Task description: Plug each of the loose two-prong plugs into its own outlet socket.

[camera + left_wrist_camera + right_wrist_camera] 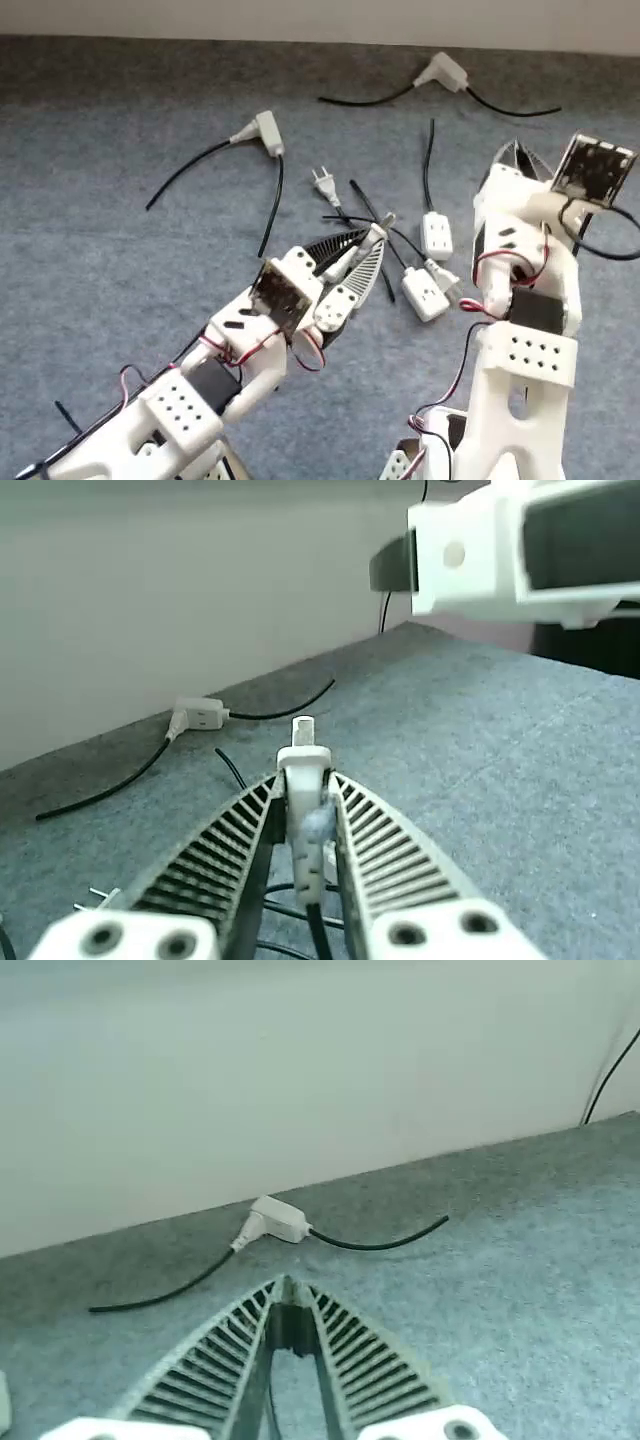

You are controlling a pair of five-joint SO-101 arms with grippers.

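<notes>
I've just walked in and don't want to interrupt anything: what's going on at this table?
Two robot arms are working on plugs and sockets on a grey mat. The left gripper is shut on a white plug, close to one socket with a second socket beside it. The right gripper is shut with nothing visible in it, raised off to the side. A loose plug lies on the mat, not yet plugged in.

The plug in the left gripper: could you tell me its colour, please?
The plug is white; it shows best in the left wrist view.
</notes>
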